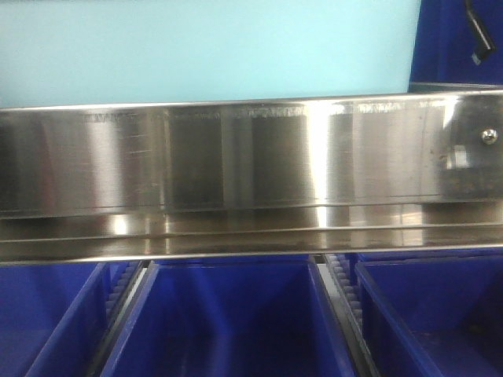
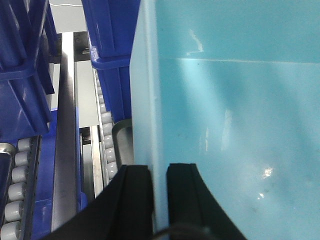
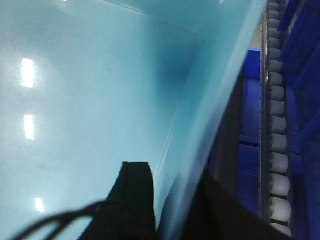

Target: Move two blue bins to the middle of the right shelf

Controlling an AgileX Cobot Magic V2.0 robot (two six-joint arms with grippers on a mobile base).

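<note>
I have the pale bin (image 1: 212,47) between both arms. In the front view it fills the upper left of the frame, above the steel rail (image 1: 236,157), with dark bins (image 1: 228,322) along the bottom.

In the left wrist view, the left gripper (image 2: 159,169) sits at bottom centre. Its two black fingers stand either side of the bin's wall (image 2: 150,100), and the wall fills the gap between them, so I read it as clamped on the wall. The rollers (image 2: 107,135) run up the left of that frame.

In the right wrist view, the right gripper (image 3: 175,182) straddles the opposite wall at the bottom. One finger is inside the bin (image 3: 85,90) and one outside, closed on the plastic as far as I can tell. More rollers (image 3: 277,125) run down the right edge.

The bin looks empty, so I judge it light. It is glossy moulded plastic, stiff enough at the rim but slick, and a thin wall could flex or slide in the pads. Opposite walls just below the rim are the right places to hold it. I would keep both arms level and moving together, since any twist could pull one wall free.
</note>
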